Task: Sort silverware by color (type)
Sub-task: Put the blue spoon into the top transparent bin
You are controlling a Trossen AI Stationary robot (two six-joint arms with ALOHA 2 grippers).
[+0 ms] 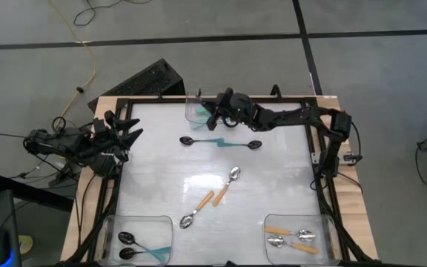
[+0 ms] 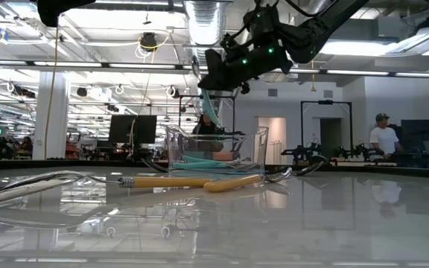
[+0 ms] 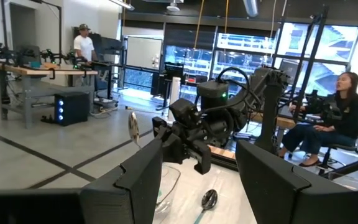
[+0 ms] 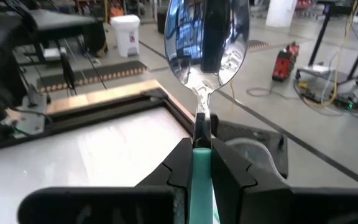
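Item: silver-and-teal spoon (image 4: pixel 207 37), which we see clamped by its handle in the right gripper (image 4: pixel 202 163), bowl up, above the far-middle bin.

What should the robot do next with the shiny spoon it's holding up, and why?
Probably lower it and let go. The right gripper has its jaws shut on a silver spoon with a teal handle, hanging over the clear bin at the table's far edge, where teal handles already lie.
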